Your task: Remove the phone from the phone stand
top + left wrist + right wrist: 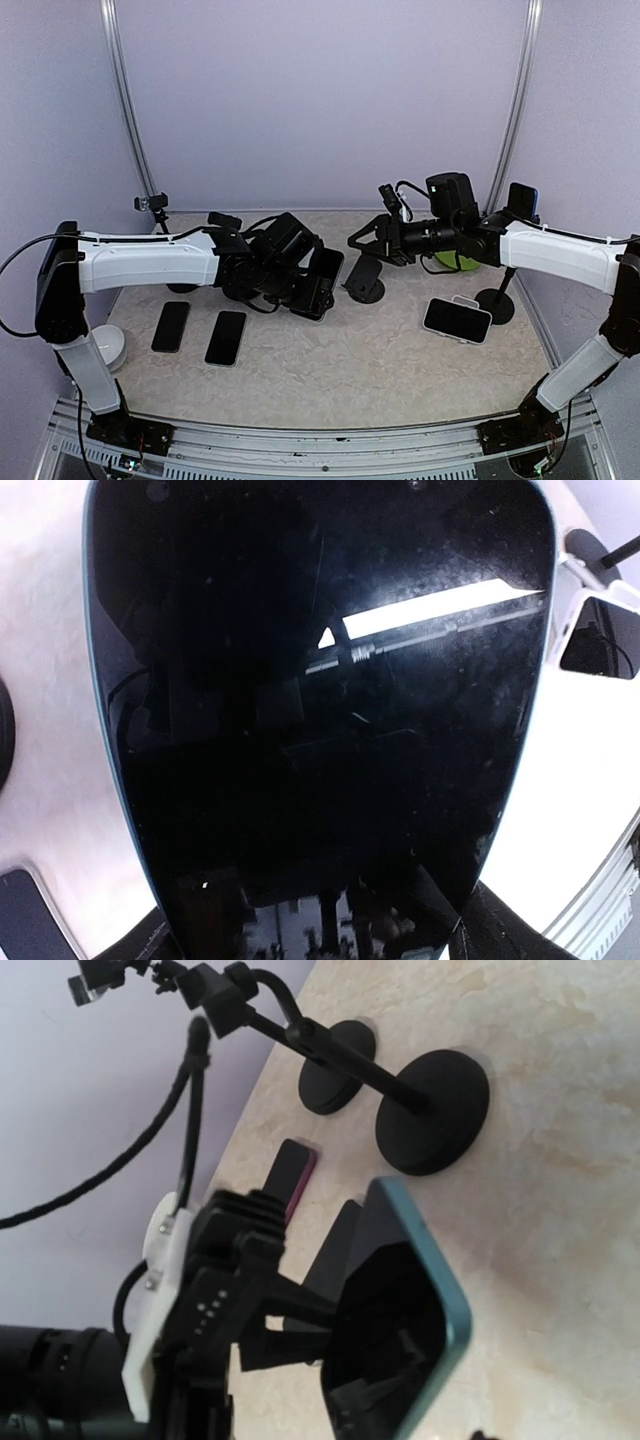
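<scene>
Phone (320, 710) fills the left wrist view, clamped in left pincer (316, 284) and tilted, clear of its holder. Phone stand (365, 280) sits bare just beside that pincer, right below right pincer (365, 238), whose jaws stand apart w/ nothing between. We judge removal approx. done; left: lay phone on counter (380, 370), let go.
</scene>
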Available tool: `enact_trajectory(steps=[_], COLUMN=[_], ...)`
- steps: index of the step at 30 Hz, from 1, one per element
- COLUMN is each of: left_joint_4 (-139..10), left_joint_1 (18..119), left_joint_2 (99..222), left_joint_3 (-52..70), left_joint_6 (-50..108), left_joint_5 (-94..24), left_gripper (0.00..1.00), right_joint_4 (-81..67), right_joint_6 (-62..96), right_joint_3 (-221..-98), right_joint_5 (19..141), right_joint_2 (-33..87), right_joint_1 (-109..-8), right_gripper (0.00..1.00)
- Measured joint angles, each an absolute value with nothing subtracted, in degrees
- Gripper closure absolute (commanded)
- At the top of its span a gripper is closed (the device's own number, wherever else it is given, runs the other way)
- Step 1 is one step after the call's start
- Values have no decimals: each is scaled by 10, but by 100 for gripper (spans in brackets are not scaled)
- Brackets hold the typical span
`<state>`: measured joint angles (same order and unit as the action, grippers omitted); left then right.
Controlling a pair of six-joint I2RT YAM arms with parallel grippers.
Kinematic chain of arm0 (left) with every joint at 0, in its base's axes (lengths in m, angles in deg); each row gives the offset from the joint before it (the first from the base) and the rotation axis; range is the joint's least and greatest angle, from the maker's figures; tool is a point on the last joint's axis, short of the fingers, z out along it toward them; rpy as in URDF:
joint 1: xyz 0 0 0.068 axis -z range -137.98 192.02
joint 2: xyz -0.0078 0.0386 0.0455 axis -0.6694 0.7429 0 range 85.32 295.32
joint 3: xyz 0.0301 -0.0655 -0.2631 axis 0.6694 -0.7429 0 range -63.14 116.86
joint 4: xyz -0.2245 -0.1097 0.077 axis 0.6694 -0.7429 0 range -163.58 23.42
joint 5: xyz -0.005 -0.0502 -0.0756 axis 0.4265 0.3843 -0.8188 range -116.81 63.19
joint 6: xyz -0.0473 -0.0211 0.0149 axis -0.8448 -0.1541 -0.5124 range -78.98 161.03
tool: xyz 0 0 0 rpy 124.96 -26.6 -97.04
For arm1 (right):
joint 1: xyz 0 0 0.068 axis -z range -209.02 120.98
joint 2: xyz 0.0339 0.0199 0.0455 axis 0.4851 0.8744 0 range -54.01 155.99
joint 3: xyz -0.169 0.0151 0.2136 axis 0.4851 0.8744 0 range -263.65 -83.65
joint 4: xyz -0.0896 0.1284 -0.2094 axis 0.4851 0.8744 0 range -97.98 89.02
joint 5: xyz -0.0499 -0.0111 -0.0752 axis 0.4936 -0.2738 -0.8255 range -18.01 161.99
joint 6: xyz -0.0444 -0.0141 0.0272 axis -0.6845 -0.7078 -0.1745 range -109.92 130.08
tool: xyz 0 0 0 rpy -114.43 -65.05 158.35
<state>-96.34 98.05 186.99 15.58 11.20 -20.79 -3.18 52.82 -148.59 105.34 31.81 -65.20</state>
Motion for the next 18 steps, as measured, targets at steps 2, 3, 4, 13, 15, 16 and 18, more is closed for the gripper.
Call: enact_trajectory(steps=[2, 3, 4, 13, 15, 16, 18], left_joint_4=[-966, -967, -968, -984, -987, -989, -991], left_joint_1=[982, 983, 986, 1010, 1012, 1013, 1013], left_joint_2=[1865, 1863, 1861, 1858, 1858, 1858, 1860], left_joint_3=[144, 136, 129, 83, 79, 77, 74], left_joint_6=[99, 90, 80, -8, -27, -36, -52], left_joint_5=[-208, -208, -208, -214, -218, -219, -221], left_gripper=[60, 60, 61, 61, 61, 61, 61], right_joint_4=[-34, -36, -36, -41, -44, -44, -44], right_joint_6=[528, 528, 528, 525, 523, 522, 521], right_joint_3=[-1480, -1476, -1472, -1433, -1427, -1426, -1425], right_joint_5=[1053, 1053, 1053, 1054, 1055, 1055, 1056], right_joint_2=[318, 318, 318, 312, 311, 310, 310], right_joint_1=[-648, -646, -643, -618, -616, -615, -614], right_gripper=[36, 36, 36, 36, 36, 36, 36])
